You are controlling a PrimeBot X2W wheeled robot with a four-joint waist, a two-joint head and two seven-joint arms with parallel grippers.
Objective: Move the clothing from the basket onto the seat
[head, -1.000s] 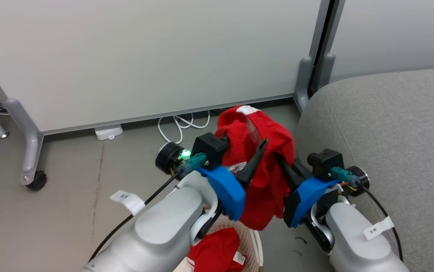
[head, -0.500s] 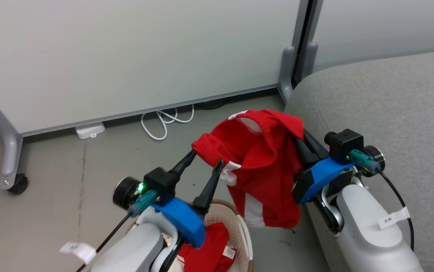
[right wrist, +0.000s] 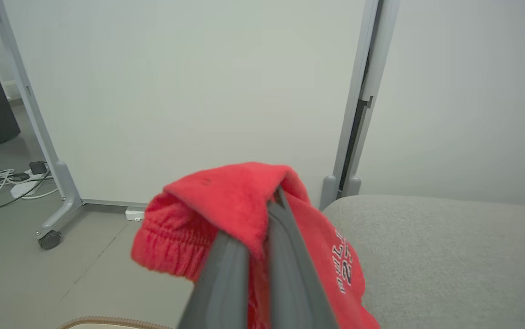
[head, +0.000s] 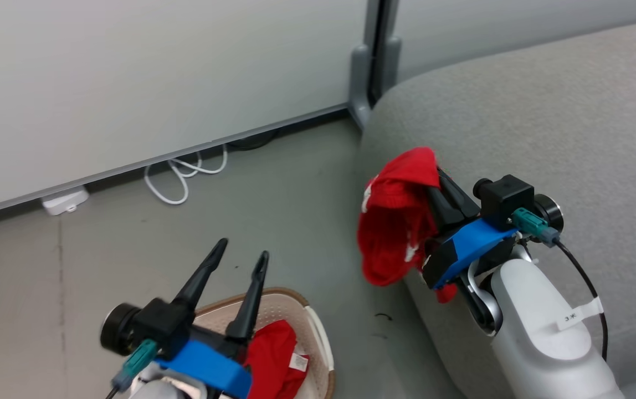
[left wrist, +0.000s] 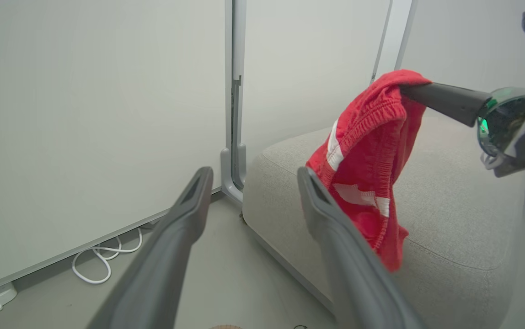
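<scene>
Right hand (head: 437,178) clamped shut on a fold of the red garment (head: 395,233), centre-right of the head view; cloth dangles beside the rounded edge of the sofa (head: 545,111) — more over floor (head: 273,183) than cushion, I judge. Released here it likely slides to the floor; the thin pinch could also slip mid-swing. Left hand (head: 242,247) spread wide, empty, lower left by the basket (head: 290,293), where a second red piece (head: 273,354) lies. Tips of the right hand buried in cloth; basket cut by the bottom edge — full contents unclear.
</scene>
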